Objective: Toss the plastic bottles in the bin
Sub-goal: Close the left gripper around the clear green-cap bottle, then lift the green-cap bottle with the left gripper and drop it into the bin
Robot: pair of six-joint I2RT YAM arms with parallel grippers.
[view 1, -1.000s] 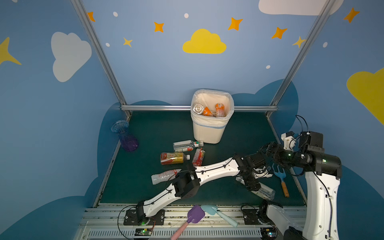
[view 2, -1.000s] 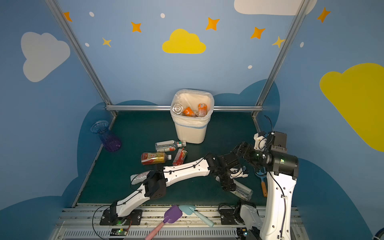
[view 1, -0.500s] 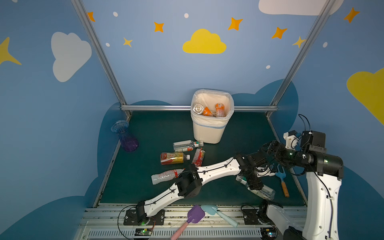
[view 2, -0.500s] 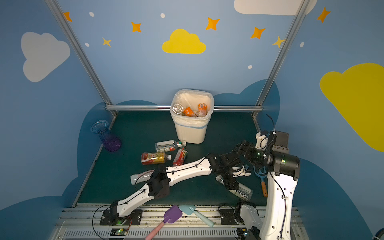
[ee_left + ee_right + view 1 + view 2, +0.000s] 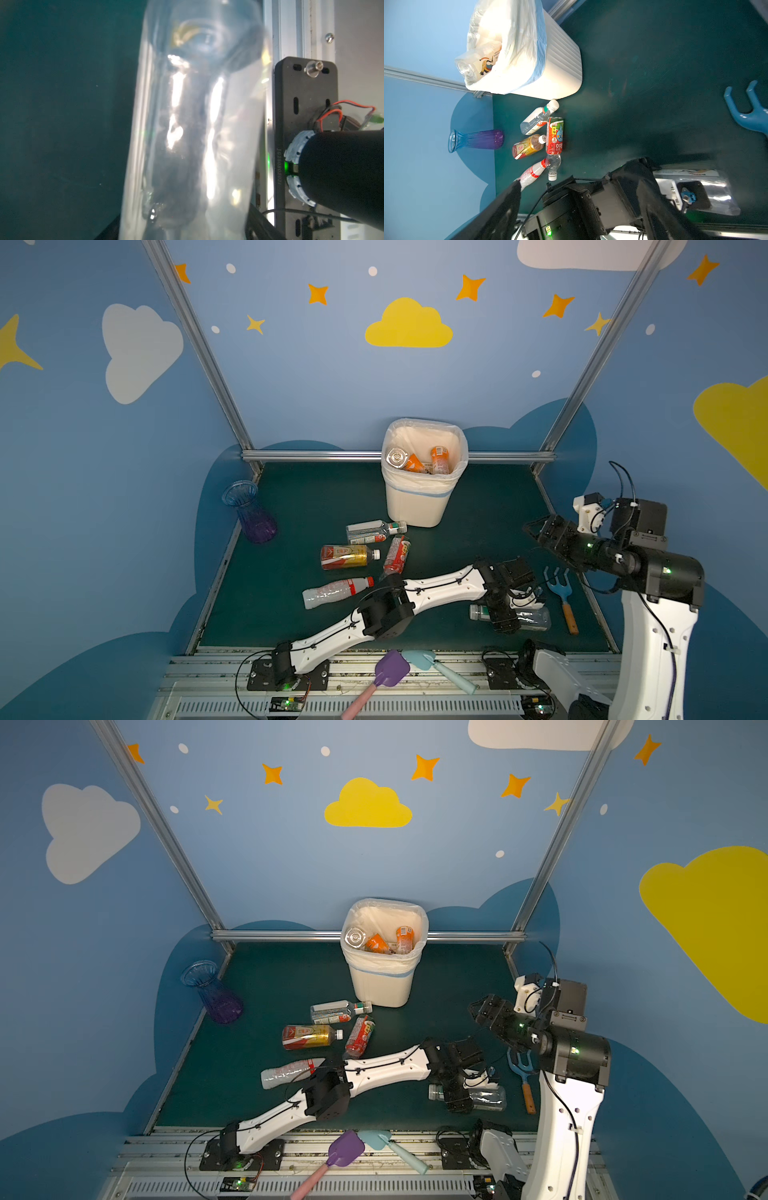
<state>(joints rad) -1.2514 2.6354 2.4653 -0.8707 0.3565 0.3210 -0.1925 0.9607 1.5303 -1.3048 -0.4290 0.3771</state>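
The left gripper (image 5: 505, 616) sits across a clear bottle (image 5: 536, 619) lying near the desk's (image 5: 316, 497) front right corner, seemingly clamped on it. The right gripper (image 5: 532, 527) hangs by the right edge, jaws apart and empty. Four more bottles (image 5: 345, 556) lie mid-desk before the bin (image 5: 415, 506) at the back edge.

left tool (image 5: 504, 619) lowered over clear bottle (image 5: 535, 619)

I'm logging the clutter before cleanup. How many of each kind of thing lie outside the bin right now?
Plastic bottles: 5
Toy shovels: 2
Toy rake: 1
Vase: 1
Total: 9
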